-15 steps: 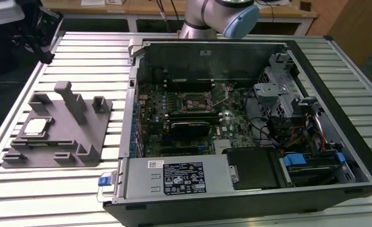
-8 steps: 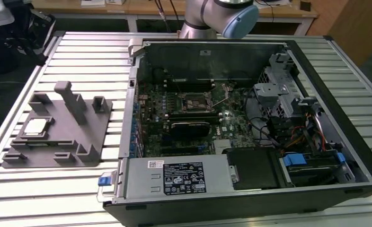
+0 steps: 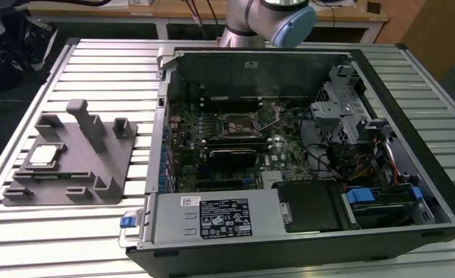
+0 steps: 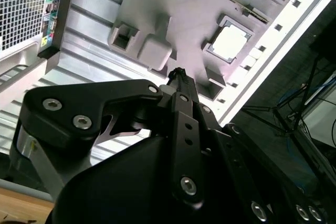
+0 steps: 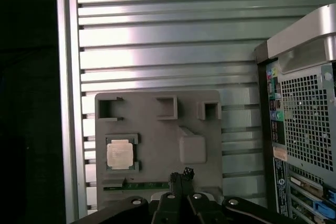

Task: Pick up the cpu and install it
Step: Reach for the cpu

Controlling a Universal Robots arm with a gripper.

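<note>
The cpu [image 3: 44, 155] is a small silvery square chip lying flat in a recess of the grey holder block [image 3: 73, 174], on the exterior view's left. Both wrist views show the cpu [image 4: 231, 43] [image 5: 119, 154] seated in its recess in the block [image 5: 157, 129]. My gripper [image 5: 181, 173] [image 4: 178, 72] hangs high above the block, off to one side of the chip, its black fingers pressed together with nothing between them. The motherboard socket [image 3: 238, 123] lies inside the open computer case [image 3: 413, 191].
The case lies on its side on a slatted metal table [image 3: 96, 63], with drive cages, cables and a power supply [image 3: 220, 217] inside. Upright posts [image 3: 88, 124] rise from the holder block. The arm's base [image 3: 266, 23] stands behind the case. The table edge [image 5: 68, 103] runs close to the block.
</note>
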